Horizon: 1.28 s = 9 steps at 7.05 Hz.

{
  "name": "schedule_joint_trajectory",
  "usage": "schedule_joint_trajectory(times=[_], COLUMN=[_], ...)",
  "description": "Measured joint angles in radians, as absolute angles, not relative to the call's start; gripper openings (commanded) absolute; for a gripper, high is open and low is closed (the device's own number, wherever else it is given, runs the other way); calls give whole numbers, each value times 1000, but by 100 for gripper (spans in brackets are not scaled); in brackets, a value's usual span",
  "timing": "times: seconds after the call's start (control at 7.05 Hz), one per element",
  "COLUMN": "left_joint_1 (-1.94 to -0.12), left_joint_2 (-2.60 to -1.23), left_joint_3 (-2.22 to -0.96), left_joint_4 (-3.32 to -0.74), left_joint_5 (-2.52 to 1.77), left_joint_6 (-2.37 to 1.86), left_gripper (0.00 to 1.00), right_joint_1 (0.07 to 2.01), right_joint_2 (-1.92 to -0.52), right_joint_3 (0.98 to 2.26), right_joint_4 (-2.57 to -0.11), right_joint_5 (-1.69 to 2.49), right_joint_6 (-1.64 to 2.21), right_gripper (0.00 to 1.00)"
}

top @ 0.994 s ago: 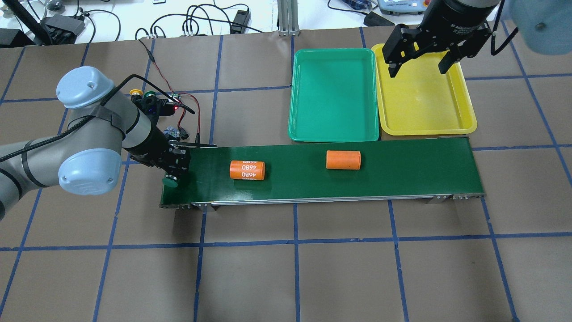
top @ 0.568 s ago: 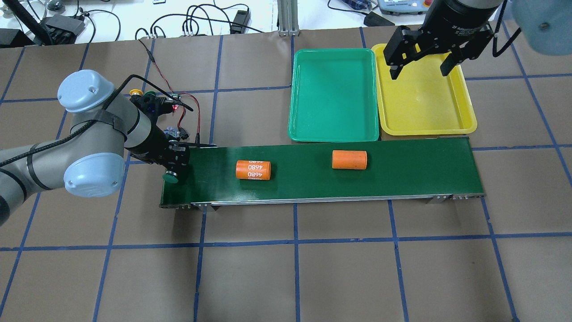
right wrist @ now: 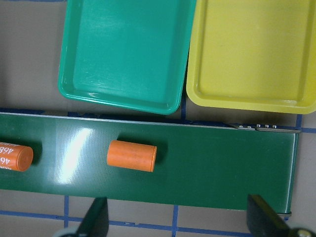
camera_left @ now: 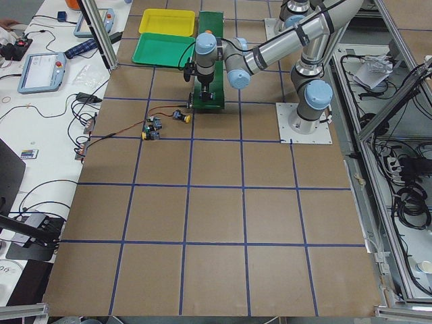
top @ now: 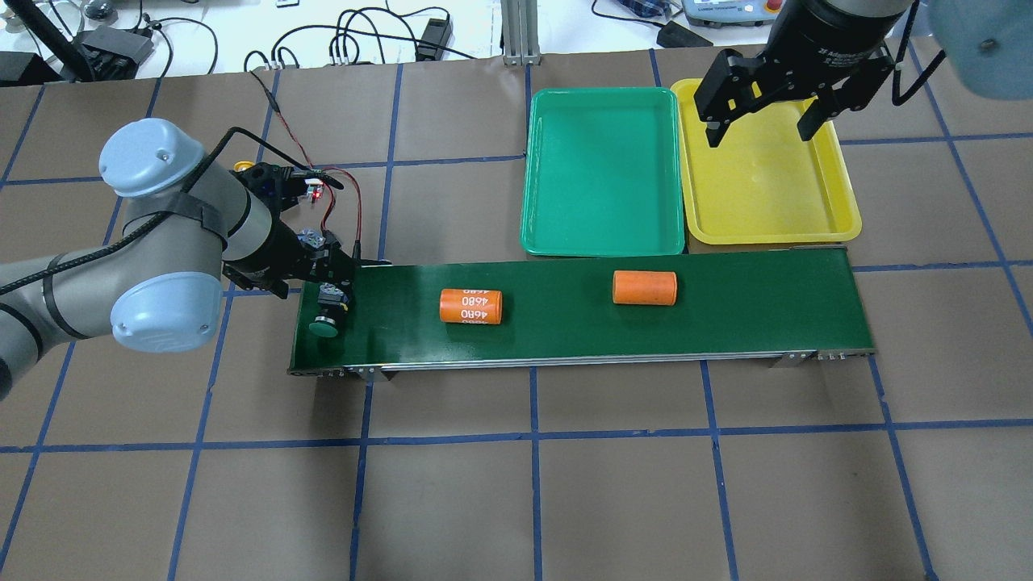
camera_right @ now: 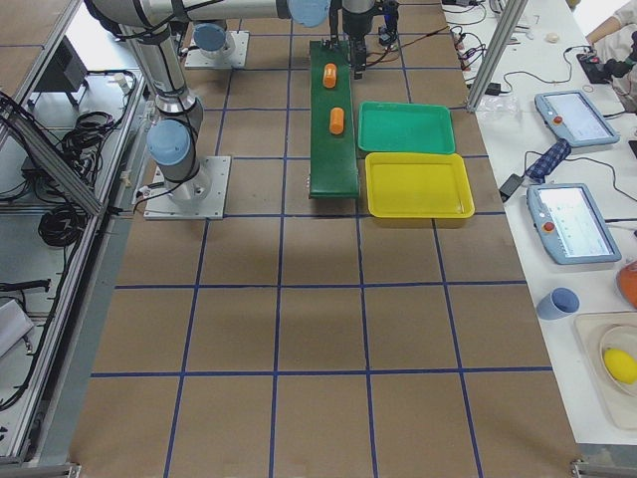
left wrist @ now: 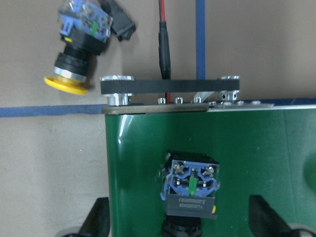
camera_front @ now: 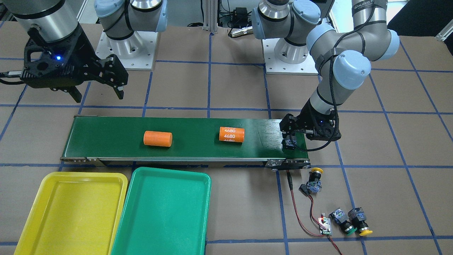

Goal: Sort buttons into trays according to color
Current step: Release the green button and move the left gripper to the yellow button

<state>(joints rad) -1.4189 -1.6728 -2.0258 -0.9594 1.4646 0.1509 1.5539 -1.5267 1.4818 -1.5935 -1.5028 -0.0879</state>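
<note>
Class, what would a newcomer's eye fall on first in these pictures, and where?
The yellow tray and the green tray, side by side beside the dark belt. Two orange cylinders lie on the belt, and a green button lies at its end under the left gripper's open jaws.

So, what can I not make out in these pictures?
1. Left wrist view: the cap of the central button is cut off by the bottom edge.
2. Overhead view: the left arm hides nearly all of the green-capped button and yellow-capped button beside the circuit board.
3. Right wrist view: the bottom edge cuts off all but the fingertips of the right gripper.
</note>
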Motion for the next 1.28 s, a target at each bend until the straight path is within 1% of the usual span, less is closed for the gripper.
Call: schedule_joint_trajectory(times=[0.28, 0.71, 0.99, 1.28], left_joint_1=[-1365, -1265, -1209, -1194], left_joint_2=[-1703, -1828, -1943, -2052], left_joint_3=[-1908, -1754, -1694, -1677], left_joint_4=[-975, -977, -973, -860], left_joint_5=[1494, 1516, 1515, 1507], left_joint_6=[200, 245, 244, 233], left_gripper=[100, 100, 100, 100], right_joint_1=[1553, 1549, 1548, 1548], right_joint_2=[-1527, -1528, -1529, -1529], right_joint_3=[1482, 1483, 1483, 1483], right_joint_4=[-1591, -1589, -1589, -1589], right_joint_5=[-1504, -1506, -1505, -1505], right_joint_6=[-90, -92, -92, -94], right_gripper=[100, 100, 100, 100])
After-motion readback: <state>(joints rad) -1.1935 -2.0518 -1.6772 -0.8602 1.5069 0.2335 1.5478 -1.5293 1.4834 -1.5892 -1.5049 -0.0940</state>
